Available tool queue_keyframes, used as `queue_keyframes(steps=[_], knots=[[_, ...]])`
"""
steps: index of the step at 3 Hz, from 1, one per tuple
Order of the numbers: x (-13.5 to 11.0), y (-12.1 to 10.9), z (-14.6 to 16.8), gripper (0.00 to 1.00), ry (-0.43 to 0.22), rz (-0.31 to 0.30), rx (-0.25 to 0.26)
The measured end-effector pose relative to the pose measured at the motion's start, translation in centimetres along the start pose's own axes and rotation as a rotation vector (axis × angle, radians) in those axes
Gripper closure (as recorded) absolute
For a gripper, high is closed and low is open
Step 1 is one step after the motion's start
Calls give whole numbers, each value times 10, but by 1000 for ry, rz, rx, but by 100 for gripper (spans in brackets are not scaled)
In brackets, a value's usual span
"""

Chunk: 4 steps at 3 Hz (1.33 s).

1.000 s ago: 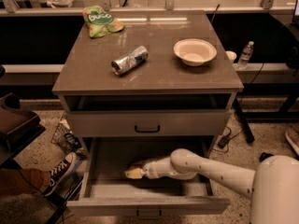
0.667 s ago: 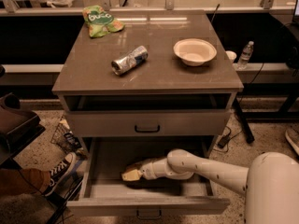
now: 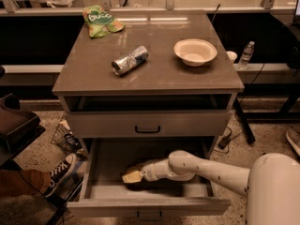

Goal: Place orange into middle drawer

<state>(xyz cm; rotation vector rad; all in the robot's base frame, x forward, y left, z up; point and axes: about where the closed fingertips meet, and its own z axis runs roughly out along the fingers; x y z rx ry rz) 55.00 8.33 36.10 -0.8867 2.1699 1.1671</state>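
Note:
The lowest drawer [image 3: 149,205] of the grey cabinet is pulled out, a wide grey tray with low walls. My white arm reaches into it from the right. My gripper [image 3: 132,176] is low inside the drawer, left of centre, close to the floor. A yellowish patch shows at its tip, and I cannot tell whether this is the orange. No orange shows on the cabinet top or elsewhere.
On the cabinet top lie a green snack bag [image 3: 101,20], a silver and blue can [image 3: 129,60] on its side and a white bowl [image 3: 195,52]. The upper drawer front [image 3: 147,124] with its black loop handle is shut. A sneaker [image 3: 60,171] is on a person's foot at left.
My gripper has moved a little further left inside the open drawer. The things on top have not moved.

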Motion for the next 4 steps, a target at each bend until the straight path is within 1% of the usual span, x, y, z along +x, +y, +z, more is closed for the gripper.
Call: queue_keyframes(steps=[1, 2, 3, 4], knots=[[0, 1, 2, 42, 1, 0, -3], [-1, 2, 1, 11, 1, 0, -3], [-12, 10, -7, 0, 1, 0, -3], [-13, 11, -7, 0, 1, 0, -3]])
